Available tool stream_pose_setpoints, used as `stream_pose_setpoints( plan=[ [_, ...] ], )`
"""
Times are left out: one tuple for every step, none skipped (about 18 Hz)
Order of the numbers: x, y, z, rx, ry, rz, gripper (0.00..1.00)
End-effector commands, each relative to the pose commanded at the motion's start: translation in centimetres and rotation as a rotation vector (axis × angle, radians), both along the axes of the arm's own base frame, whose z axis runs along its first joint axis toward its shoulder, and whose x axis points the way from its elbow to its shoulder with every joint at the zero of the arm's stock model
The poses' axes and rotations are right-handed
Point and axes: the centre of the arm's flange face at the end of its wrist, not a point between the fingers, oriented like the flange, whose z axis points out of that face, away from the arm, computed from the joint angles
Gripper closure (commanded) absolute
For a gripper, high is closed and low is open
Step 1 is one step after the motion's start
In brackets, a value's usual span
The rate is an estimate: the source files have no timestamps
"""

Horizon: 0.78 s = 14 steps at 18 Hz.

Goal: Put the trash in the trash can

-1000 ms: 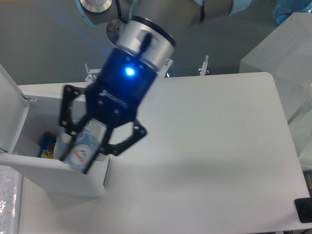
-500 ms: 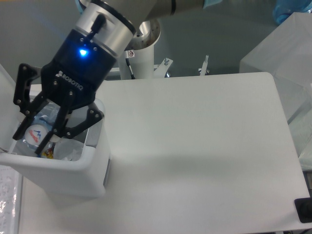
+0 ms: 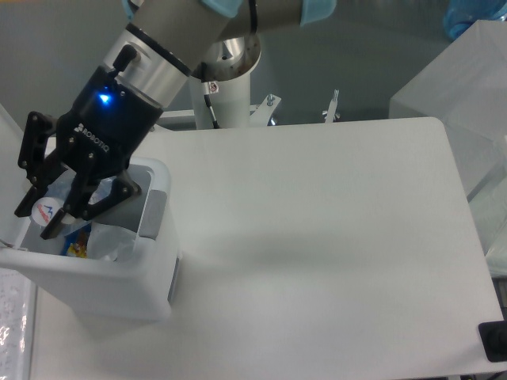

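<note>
The trash can (image 3: 95,277) is a white boxy bin at the left of the table, with its lid open and a grey latch panel (image 3: 153,214) on the right rim. My gripper (image 3: 36,222) hangs tilted over the bin's opening, shut on the crushed clear plastic bottle (image 3: 46,209), whose labelled end shows between the fingers. The bottle sits just above the bin's inside left part. Inside the bin lies a crumpled clear wrapper (image 3: 108,240) beside a small colourful packet (image 3: 76,248).
The white table (image 3: 333,237) stretches to the right of the bin. The robot's white base post (image 3: 231,87) stands behind the table. A translucent box (image 3: 463,87) stands at the far right, and a black object (image 3: 494,342) sits at the bottom right corner.
My gripper has carried the bottle leftward from the bin's front right rim to over its opening, and has sunk a little lower toward the inside.
</note>
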Motion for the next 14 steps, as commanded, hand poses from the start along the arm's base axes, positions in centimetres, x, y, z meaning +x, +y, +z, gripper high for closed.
stream_pose_setpoints(
  plan=[
    [0.0,0.0,-0.1,0.0,0.0,0.0,0.62],
    [0.0,0.0,-0.2,-0.002,-0.002,0.0,0.43],
    [0.0,0.0,-0.2,-0.001,-0.001,0.0,0.16],
    [-0.1,-0.1,0.0,0.0,0.0,0.002,0.0],
    [-0.2,-0.2,-0.1,-0.002,-0.002,0.005,0.0],
    [-0.7,-0.3,-0.1,-0.001,-0.001,0.012,0.0],
    [-1.2,-0.5,-0.1,-0.001,-0.001,0.021,0.0],
    [-2.1,-1.0,0.0,0.0,0.002,0.037,0.0],
    [-3.2,-1.5,0.2,-0.001,0.007,0.061,0.0],
    [-5.0,-2.6,0.7,0.006,0.018,0.094,0.0],
    [-7.0,-3.7,0.9,0.01,0.026,0.126,0.0],
    [-8.6,-4.6,0.9,0.011,0.039,0.15,0.0],
    [-10.5,-5.7,0.6,0.009,0.052,0.174,0.0],
    [-12.6,-7.1,0.3,0.01,0.069,0.202,0.0]
  ],
)
